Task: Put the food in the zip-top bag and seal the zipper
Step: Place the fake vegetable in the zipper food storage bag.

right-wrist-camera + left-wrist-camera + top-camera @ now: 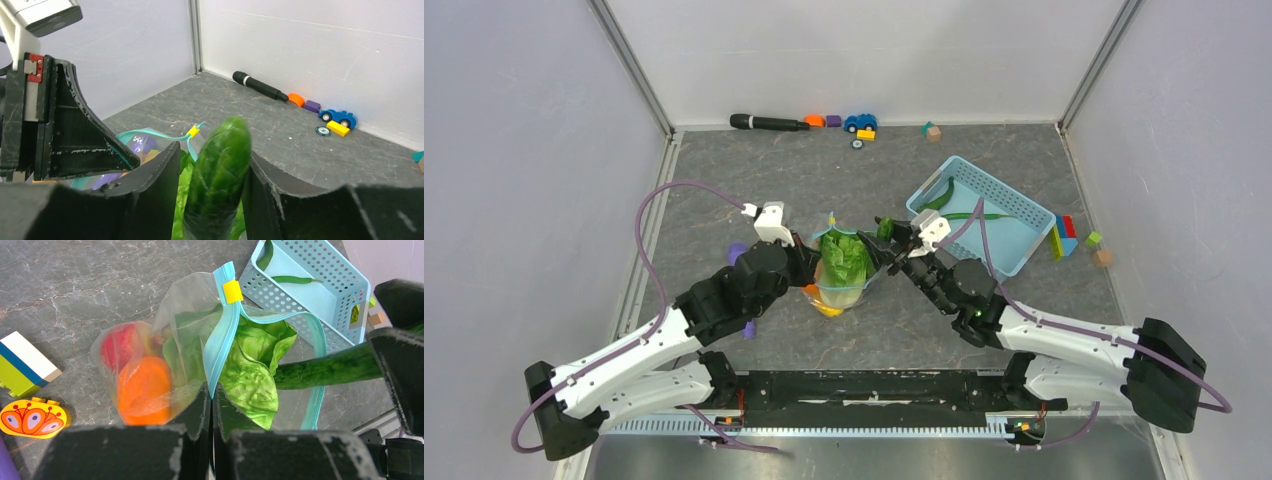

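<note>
The clear zip-top bag (839,290) is held up at the table's middle with its mouth open. My left gripper (212,390) is shut on the teal zipper (220,350), below its yellow slider (232,291). Inside the bag sit the green lettuce (250,370), an orange (145,390) and a red fruit (117,345). A long dark-green pod (220,170) pokes into the mouth of the bag from the right. My right gripper (214,151) is open around it, with a gap showing at one finger.
The light-blue basket (1009,225) stands to the back right, with thin green pods (939,193) in it. Coloured blocks (1064,238) lie right of it. A black stick (767,122) and a toy car (860,122) lie by the back wall. Toy bricks (25,365) lie near the bag.
</note>
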Motion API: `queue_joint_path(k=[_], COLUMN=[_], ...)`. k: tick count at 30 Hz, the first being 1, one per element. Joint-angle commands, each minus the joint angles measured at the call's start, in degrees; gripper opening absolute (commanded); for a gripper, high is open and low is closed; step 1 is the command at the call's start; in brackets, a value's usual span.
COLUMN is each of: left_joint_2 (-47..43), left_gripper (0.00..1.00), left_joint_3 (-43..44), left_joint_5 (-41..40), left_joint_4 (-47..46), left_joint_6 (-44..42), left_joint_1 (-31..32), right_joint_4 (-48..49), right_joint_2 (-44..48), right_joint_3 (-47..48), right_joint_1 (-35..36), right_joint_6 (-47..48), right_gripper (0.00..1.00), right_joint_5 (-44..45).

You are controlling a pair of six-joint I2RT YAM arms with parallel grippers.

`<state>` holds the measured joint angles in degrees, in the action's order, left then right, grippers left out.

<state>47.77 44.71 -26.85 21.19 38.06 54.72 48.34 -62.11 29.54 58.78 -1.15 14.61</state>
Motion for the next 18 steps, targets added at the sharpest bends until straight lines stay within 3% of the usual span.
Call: queue_joint_path(k=[1,2,4,5,12,18], left_joint_2=[-1.2,-1.1,-1.1,-1.1,-0.7,-1.2], left_gripper=[0.02,0.02,0.02,0.02,0.02,0.02], left_joint_3=[-0.3,-0.4,-0.5,-0.5,-0.5,-1.0], left_joint_5=[-1.6,-1.7,-1.7,-1.7,-1.5,-0.5], left_joint_4=[-0.4,-0.3,-0.4,-0.4,-0.5,-1.0], left_joint_6=[1.7,1.7,1.7,1.7,1.8,2.3], left_joint_1=[-0.1,0.0,-0.1,-0.1,-0.1,-0.1], right_joint_4=[-9.6,-11.6,-15.2,-17.4,-29.4,-24.5], right_joint_2=[1.7,2.0,2.4,2.5,-0.6,-1.7], right_joint_3=[5.4,6.2,7.7,8.6,15.6,12.0], right_joint_1=[0.5,0.4,0.5,0.6,0.5,0.5], right_joint_6=[-0.2,-0.4,-0.9,-1.7,-9.6,-14.7], right_gripper=[0.45,0.35,0.03,0.00,0.00,0.00], right_joint_5=[2.6,2.9,3.5,3.8,-4.4,-4.5])
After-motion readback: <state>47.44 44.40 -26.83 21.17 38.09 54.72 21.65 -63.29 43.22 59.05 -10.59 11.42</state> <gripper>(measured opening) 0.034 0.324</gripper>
